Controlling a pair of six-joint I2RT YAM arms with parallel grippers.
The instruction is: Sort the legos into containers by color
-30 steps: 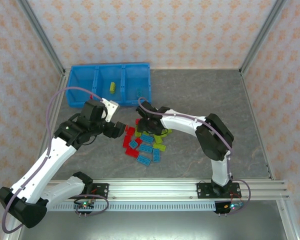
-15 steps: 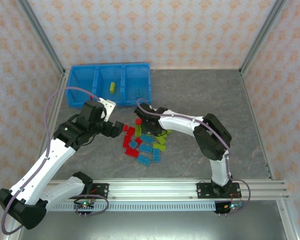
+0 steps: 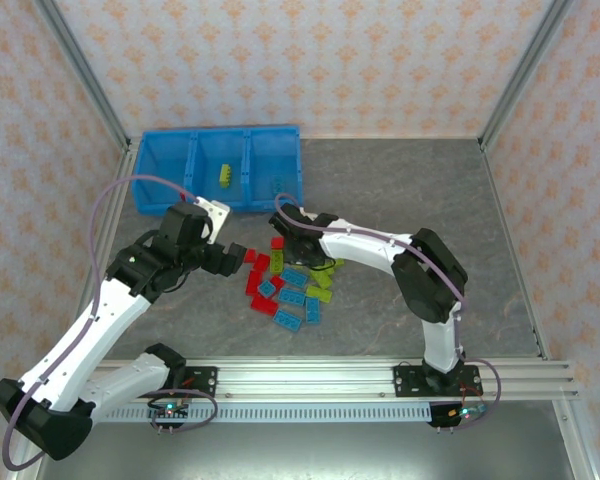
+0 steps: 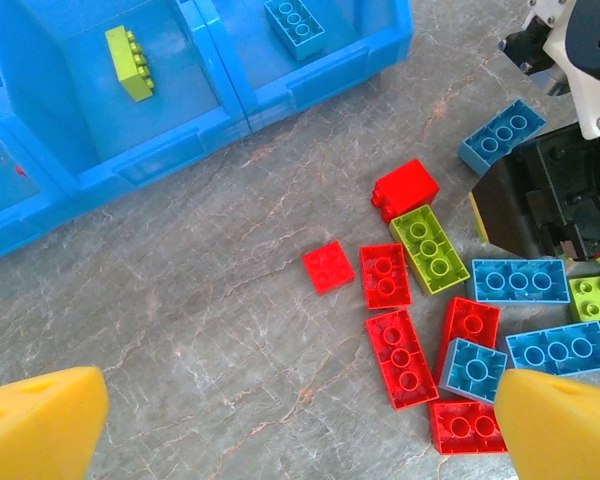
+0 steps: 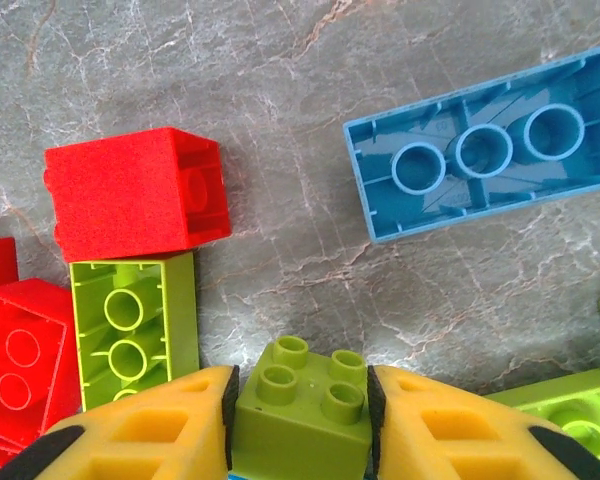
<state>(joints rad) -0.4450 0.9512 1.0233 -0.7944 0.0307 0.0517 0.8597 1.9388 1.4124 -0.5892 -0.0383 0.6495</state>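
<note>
Surveying from the left, we find the blue bin (image 3: 220, 132) at the far left of the table (image 3: 430, 190). We cannot make out what its left compartment (image 3: 165, 172) holds. The middle compartment (image 3: 223, 155) holds one long green brick (image 4: 130, 62), and the right compartment (image 3: 275, 155) holds one blue brick (image 4: 295, 22). With two bricks confirmed as placed, we judge the sorting barely begun.

Next comes the left gripper (image 4: 300, 430), which hovers by the left edge of the pile (image 3: 288, 285). Its fingers (image 4: 40, 420) are spread wide and hold nothing. The pile itself is a mix of red, blue and green bricks, well over a dozen, lying loose between the arms and apart from the bin.

At the pile's far edge, the right gripper (image 5: 300, 390) has clamped a square green brick (image 5: 298, 425). We cannot tell whether that brick is off the table. In our judgement it belongs in the middle compartment.
</note>
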